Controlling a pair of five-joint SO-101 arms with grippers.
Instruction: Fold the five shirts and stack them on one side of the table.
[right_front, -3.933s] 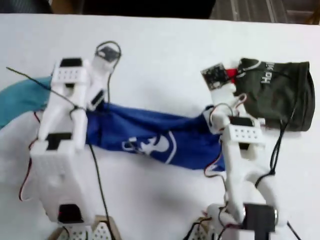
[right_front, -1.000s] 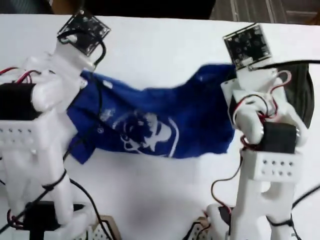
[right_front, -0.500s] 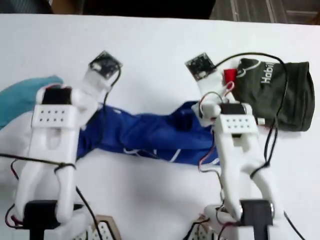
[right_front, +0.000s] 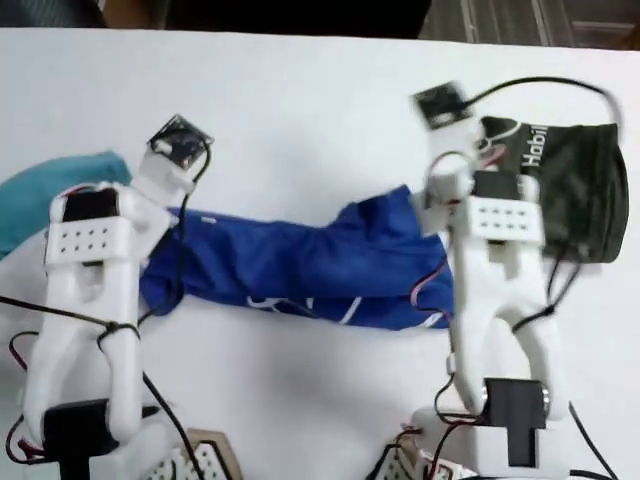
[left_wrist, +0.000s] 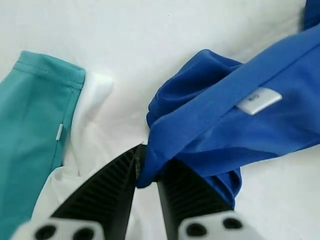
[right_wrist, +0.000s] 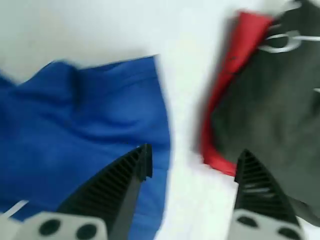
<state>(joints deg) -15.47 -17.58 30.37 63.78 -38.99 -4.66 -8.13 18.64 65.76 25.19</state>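
The blue shirt (right_front: 300, 265) lies bunched in a long rumpled band across the middle of the white bench (right_front: 320, 110), with part of a white print showing along its near edge. The left tool (left_wrist: 145, 167) is clamped on a fold of cloth at one end of the blue shirt, near a small white label (left_wrist: 258, 100). Off that same end lies a teal shirt (left_wrist: 30, 130) with white cloth (left_wrist: 92, 112) touching it, both apart from the blue shirt. The right tool (right_wrist: 195, 155) hangs over the blue shirt's other end, jaws spread wide with nothing between them. Just beyond that end sits a folded dark shirt (right_front: 575, 195) with red cloth (right_wrist: 227, 95) along its edge. Behind the blue shirt the smooth bench top runs to its far edge, and the room past it is dark.
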